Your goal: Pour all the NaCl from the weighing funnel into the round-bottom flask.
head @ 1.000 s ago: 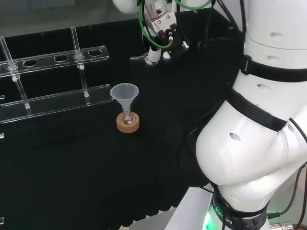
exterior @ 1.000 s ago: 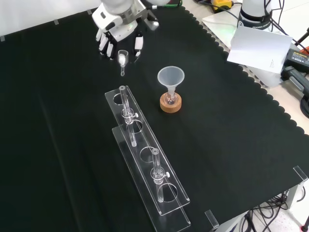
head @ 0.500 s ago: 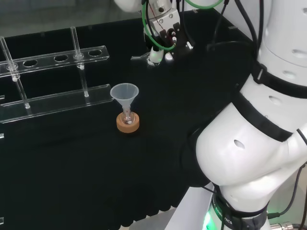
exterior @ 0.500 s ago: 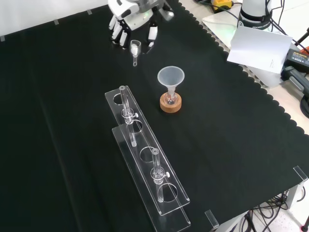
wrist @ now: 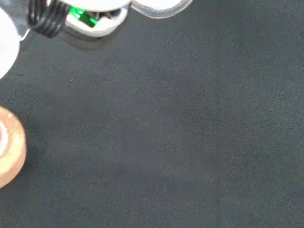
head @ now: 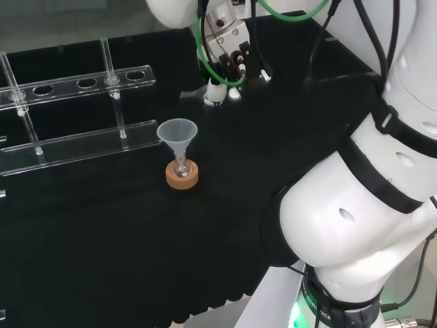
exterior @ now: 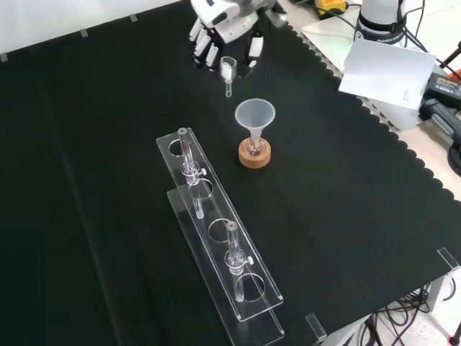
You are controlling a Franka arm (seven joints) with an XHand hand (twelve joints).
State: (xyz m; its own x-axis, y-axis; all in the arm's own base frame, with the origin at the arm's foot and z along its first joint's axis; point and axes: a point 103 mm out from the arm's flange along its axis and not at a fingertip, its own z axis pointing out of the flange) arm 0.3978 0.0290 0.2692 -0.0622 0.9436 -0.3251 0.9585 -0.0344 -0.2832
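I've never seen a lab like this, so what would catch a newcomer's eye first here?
Probably the black and white hand at the top of the front view, holding a small clear weighing funnel above the cloth. Just below it a plastic funnel sits in a flask on a cork ring, with a clear rack to the left.

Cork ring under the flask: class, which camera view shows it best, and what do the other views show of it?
The front view shows the cork ring best: most of it lies in plain sight beneath the plastic funnel. The head view shows it about as large and from a similar slant. The wrist view catches just a cut-off edge.
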